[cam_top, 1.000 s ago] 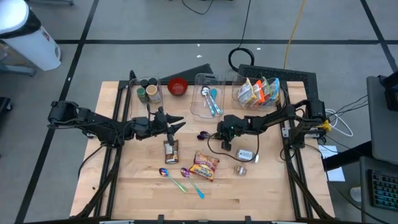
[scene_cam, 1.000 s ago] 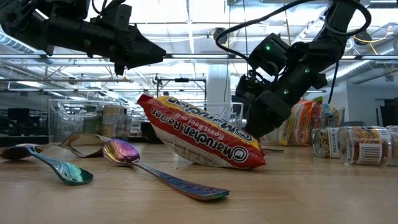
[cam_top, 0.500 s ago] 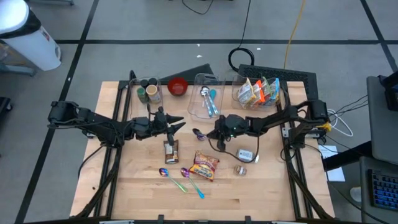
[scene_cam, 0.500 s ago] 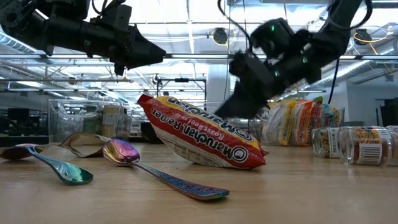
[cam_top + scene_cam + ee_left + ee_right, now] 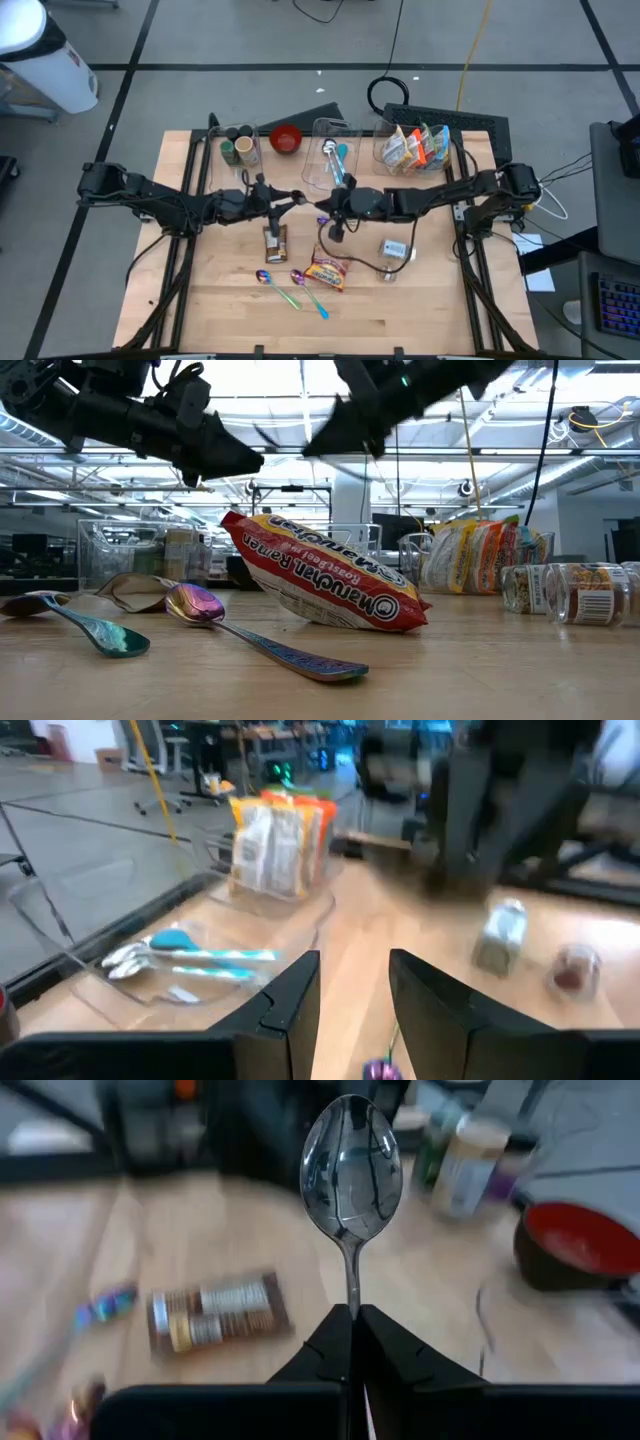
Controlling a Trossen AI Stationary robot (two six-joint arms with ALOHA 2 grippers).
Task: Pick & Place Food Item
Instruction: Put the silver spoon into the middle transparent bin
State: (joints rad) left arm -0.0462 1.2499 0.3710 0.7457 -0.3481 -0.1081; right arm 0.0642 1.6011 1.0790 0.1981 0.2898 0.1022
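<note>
Nearest the table's front edge lie two iridescent spoons, side by side. Just behind them, near the middle of the front half, the ramen packet rests flat; in the low view it lies tilted with its red label forward. To its right, toward the right edge, sit a small jar and a spice bottle on its side. Left of the packet a brown snack bar lies on the wood.

Over the table's centre the left gripper hangs with its fingers spread apart and nothing between them. Facing it, the right gripper has its fingers pressed together on the handle of a silver spoon, held bowl outward in the right wrist view; from above the spoon is hard to make out.

Along the back edge stand small bottles, a red bowl, a clear tray with utensils, and a bin of snack bags.
</note>
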